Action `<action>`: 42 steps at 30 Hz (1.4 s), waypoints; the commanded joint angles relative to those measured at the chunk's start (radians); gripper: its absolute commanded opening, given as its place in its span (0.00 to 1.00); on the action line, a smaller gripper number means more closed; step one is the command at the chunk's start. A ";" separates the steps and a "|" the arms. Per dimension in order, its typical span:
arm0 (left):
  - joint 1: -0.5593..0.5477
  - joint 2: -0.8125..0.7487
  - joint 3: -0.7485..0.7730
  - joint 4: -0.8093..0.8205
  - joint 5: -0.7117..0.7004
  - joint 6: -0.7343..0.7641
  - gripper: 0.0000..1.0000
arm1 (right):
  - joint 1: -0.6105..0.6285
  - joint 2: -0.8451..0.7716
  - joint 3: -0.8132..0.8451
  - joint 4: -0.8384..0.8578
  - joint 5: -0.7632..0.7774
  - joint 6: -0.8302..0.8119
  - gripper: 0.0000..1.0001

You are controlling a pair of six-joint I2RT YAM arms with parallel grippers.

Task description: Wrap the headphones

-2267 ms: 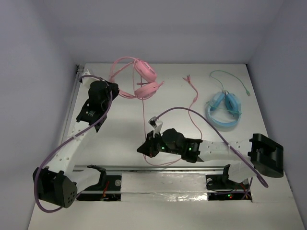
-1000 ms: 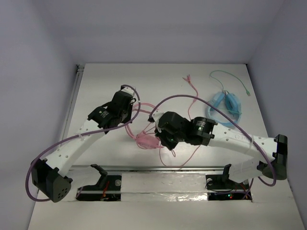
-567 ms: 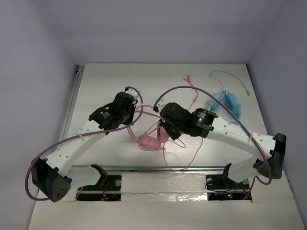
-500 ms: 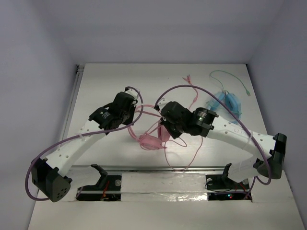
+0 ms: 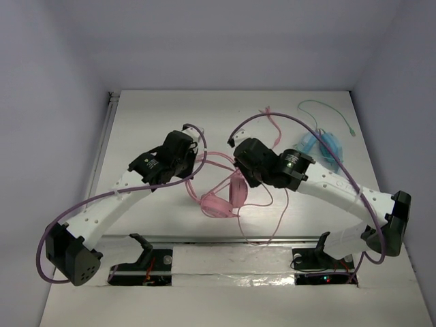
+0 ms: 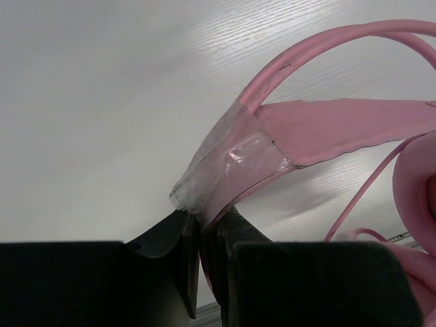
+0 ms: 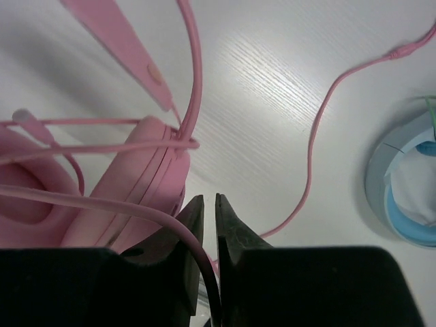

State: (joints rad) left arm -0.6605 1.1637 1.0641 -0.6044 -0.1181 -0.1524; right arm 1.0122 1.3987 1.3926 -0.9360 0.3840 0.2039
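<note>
White wood-grain table [image 5: 136, 129] holds everything. The left arm [image 5: 116, 197] reaches in from the near left corner and the right arm [image 5: 334, 187] from the near right. Their wrists come close together around the middle of the table.

The pink headphones [image 5: 221, 201] sit between the two wrists, a bit toward the near side. The ear cups are pressed together and the thin headband arches up toward the left wrist. Can't tell whether the cups rest on the table.

The light blue headphones [image 5: 325, 146] lie at far right, partly behind the right arm, with a green cord [image 5: 327, 112] curling beyond them.

The pink cable [image 5: 276, 211] loops loosely from the cups toward the near edge. Another stretch runs to the far middle.

The left gripper [image 6: 202, 235] is pinched narrow on the headband, at a patch wrapped in clear tape. The right gripper [image 7: 210, 211] has its jaws nearly together, with the cable running into the slit between them.
</note>
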 commanded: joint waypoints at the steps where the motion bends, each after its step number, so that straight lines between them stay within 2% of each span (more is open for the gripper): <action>1: -0.002 -0.042 0.019 0.063 0.113 0.008 0.00 | -0.055 -0.063 -0.024 0.107 0.081 0.017 0.20; 4: -0.002 -0.064 0.019 0.083 0.194 0.002 0.00 | -0.078 -0.089 -0.052 0.164 0.056 0.025 0.23; 9: 0.008 -0.099 0.039 0.126 0.236 -0.033 0.00 | -0.104 -0.144 -0.168 0.334 0.015 0.038 0.26; 13: 0.028 -0.116 0.074 0.143 0.264 -0.058 0.00 | -0.141 -0.234 -0.280 0.482 -0.095 0.058 0.29; 15: 0.039 -0.121 0.092 0.158 0.278 -0.078 0.00 | -0.185 -0.302 -0.345 0.607 -0.163 0.065 0.34; 17: 0.070 -0.121 0.114 0.172 0.285 -0.090 0.00 | -0.219 -0.340 -0.438 0.742 -0.293 0.101 0.37; 19: 0.088 -0.122 0.131 0.198 0.322 -0.110 0.00 | -0.263 -0.378 -0.521 0.878 -0.393 0.146 0.38; 22: 0.122 -0.124 0.146 0.229 0.368 -0.139 0.00 | -0.294 -0.369 -0.575 0.989 -0.499 0.189 0.38; 24: 0.153 -0.118 0.161 0.244 0.434 -0.150 0.00 | -0.294 -0.363 -0.639 1.115 -0.528 0.219 0.38; 27: 0.183 -0.119 0.177 0.265 0.429 -0.179 0.00 | -0.294 -0.368 -0.737 1.310 -0.566 0.265 0.37; 31: 0.260 -0.124 0.192 0.330 0.497 -0.236 0.00 | -0.304 -0.297 -0.793 1.482 -0.614 0.296 0.38; 36: 0.260 -0.101 0.249 0.377 0.506 -0.298 0.00 | -0.323 -0.109 -0.799 1.684 -0.668 0.328 0.50; 42: 0.291 -0.085 0.306 0.388 0.483 -0.332 0.00 | -0.334 0.072 -0.785 1.839 -0.735 0.370 0.52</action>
State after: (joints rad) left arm -0.3912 1.0847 1.2938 -0.3355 0.3325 -0.3950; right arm 0.6815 1.4322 0.5945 0.6991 -0.3008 0.5423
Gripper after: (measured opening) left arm 0.073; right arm 0.514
